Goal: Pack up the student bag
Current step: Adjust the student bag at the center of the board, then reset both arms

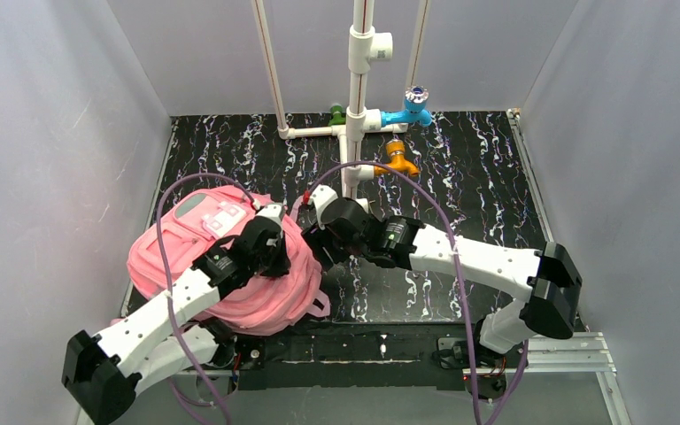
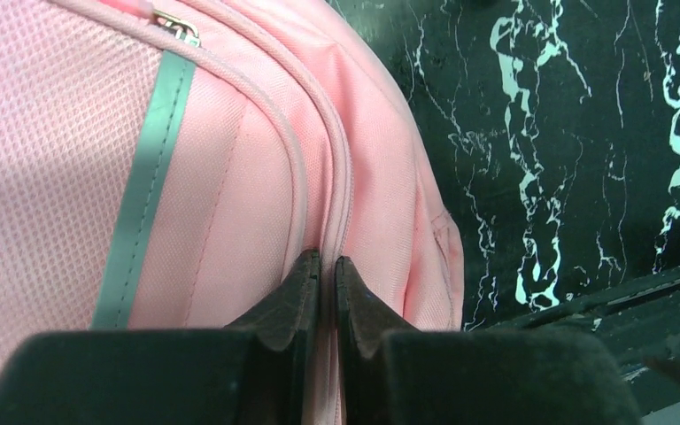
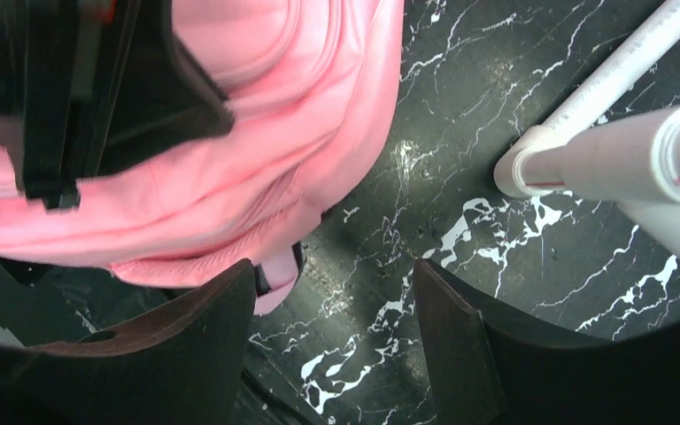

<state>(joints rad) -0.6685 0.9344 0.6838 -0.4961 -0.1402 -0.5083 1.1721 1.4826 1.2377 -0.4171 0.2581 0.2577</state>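
The student bag (image 1: 164,252) is a large pink backpack lying on the left of the black marbled table (image 1: 478,177). My left gripper (image 1: 276,243) rests on its right side. In the left wrist view this gripper (image 2: 328,258) is shut on the raised zip seam of the bag (image 2: 230,150), with pink fabric pinched between the jaws. My right gripper (image 1: 317,246) hovers just right of the bag. Its jaws stand open over bare table (image 3: 332,276), with nothing between them. A pink strap end (image 3: 274,274) of the bag (image 3: 301,80) lies beside its left finger.
A white pipe stand (image 1: 359,115) with blue (image 1: 412,111), orange (image 1: 397,159) and green (image 1: 337,113) fittings rises at the back centre; its base (image 3: 602,159) is close to the right gripper. Grey walls enclose the table on three sides. Purple cables loop over both arms.
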